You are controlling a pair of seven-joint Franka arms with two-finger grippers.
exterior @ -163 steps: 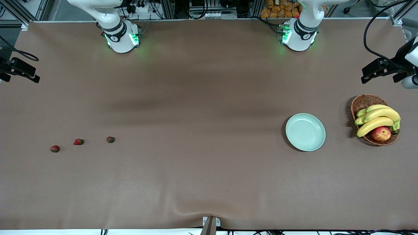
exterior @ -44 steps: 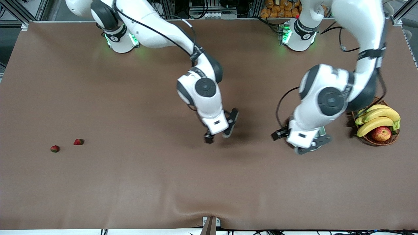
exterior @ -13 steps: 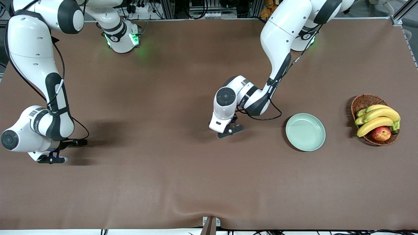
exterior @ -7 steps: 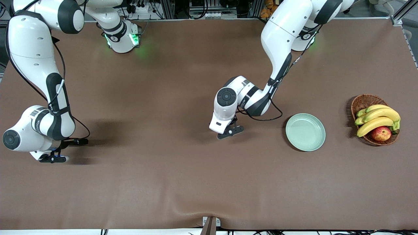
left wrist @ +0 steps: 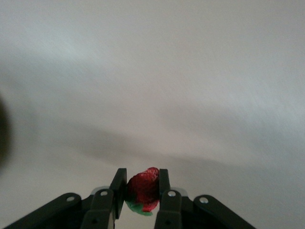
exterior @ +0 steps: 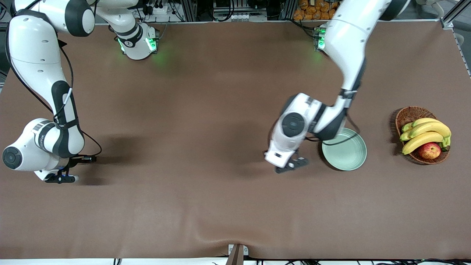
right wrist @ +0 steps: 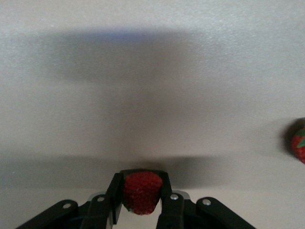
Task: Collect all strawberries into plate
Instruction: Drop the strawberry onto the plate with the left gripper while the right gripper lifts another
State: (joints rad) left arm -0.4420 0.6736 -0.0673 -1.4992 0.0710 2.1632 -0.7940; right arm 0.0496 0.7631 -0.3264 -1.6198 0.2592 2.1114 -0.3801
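Even overhead light, soft shadows

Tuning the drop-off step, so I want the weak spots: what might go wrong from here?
The left gripper pinches its strawberry only at the fingertips, short of the plate; it may slip out early. The right gripper holds another, with the third strawberry lying close by, easily knocked.
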